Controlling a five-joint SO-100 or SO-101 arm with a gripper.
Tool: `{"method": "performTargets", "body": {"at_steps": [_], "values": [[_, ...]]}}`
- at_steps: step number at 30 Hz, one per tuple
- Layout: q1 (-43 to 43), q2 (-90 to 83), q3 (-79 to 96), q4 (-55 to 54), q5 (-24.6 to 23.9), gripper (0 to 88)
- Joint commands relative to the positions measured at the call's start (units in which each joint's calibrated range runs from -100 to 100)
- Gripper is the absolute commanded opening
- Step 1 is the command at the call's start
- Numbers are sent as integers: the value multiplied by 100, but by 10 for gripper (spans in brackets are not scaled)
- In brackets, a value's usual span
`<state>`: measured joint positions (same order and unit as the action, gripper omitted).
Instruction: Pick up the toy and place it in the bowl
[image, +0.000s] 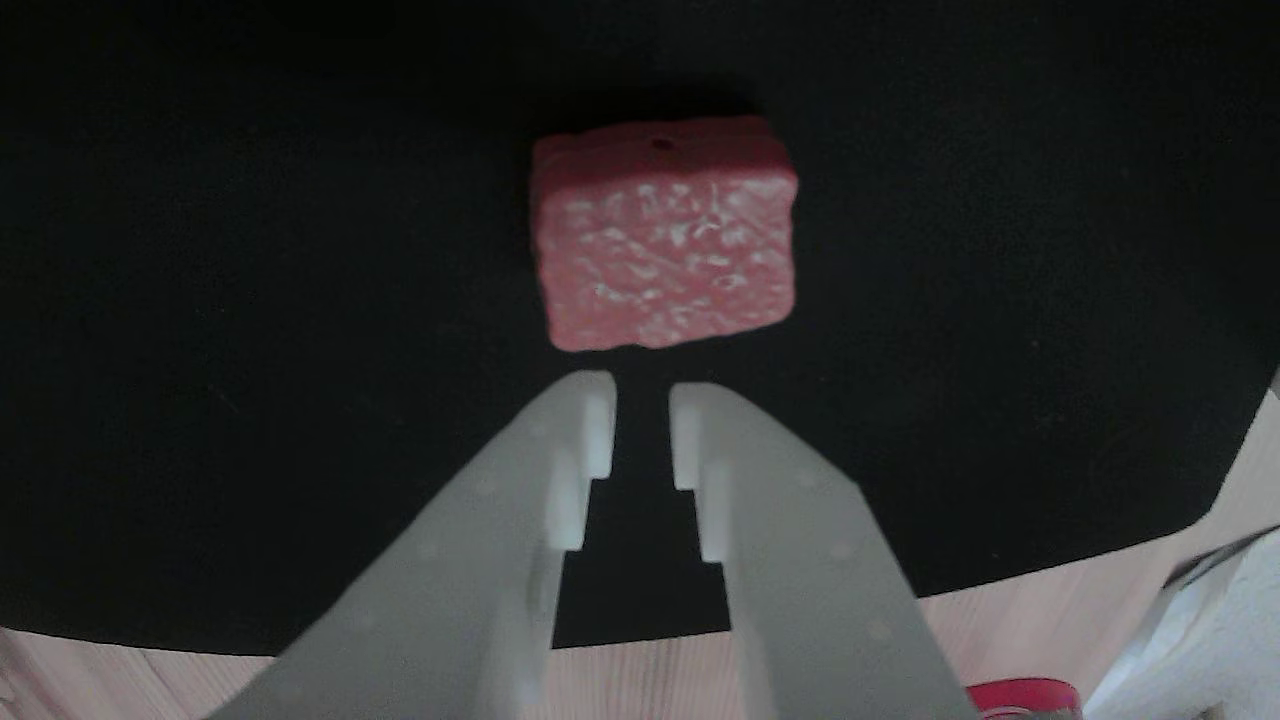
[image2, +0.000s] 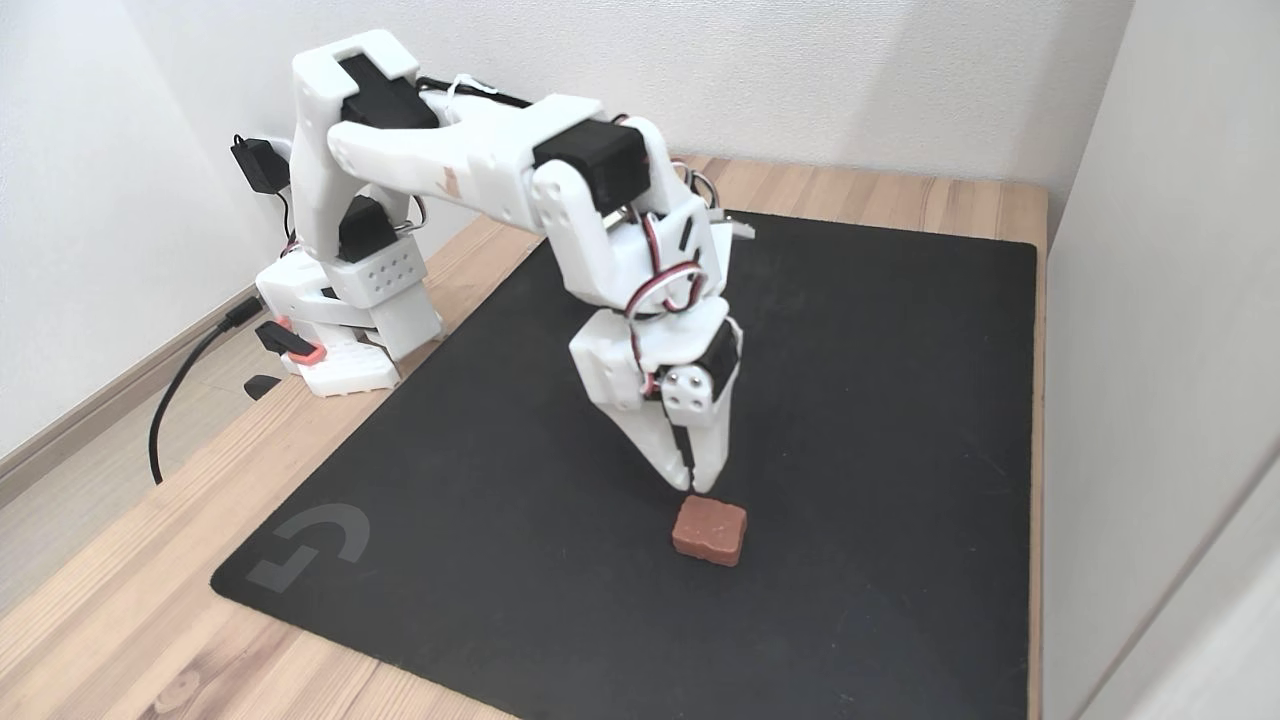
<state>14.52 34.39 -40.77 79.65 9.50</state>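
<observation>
Your gripper (image2: 690, 483) hung nose-down over the black mat (image2: 900, 400) in the fixed view, tips just above and just behind the toy (image2: 710, 530), not touching it. The toy lay flat on the mat, toward the near edge, alone in a bare stretch of black. You had the white arm (image2: 480, 170) reaching out from its base (image2: 350, 340) at the mat's left edge, elbow high, wrist bent straight down.

In the other view, the gripper (image: 642, 400) came in from the bottom edge with its two pale fingers (image: 500, 520) angled toward each other. Your jaws stood slightly parted: a narrow dark slot ran between the tips, far narrower than the toy (image: 665, 245) ahead of them. Nothing sat in that slot. The toy was just beyond the tips, almost centred on the gap, a shade to the right. Its rough face, speckled with paler pink, looked up at the camera, and a small dark hole showed on its far side.

Light wooden tabletop (image: 1050, 620) showed past the mat's near edge in that view, with a sliver of something glossy red (image: 1020, 695) at the bottom right corner. In the fixed view a black cable (image2: 175, 385) trailed off the base toward the left wall.
</observation>
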Motion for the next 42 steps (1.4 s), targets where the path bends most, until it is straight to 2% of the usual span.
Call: {"method": "performTargets", "body": {"at_steps": [1, 8, 11, 12, 14, 25, 33, 42], "values": [[41, -33, -236, 53, -21, 28], [49, -33, -236, 121, -26, 46], [49, -33, -245, 494, 21, 182], [49, -33, -245, 781, 26, 278], [49, -33, -245, 976, 26, 314], [57, -33, -245, 959, 11, 315], [74, 309, -1291, 1349, -10, 315], [267, 709, -1426, 1400, 16, 315]]}}
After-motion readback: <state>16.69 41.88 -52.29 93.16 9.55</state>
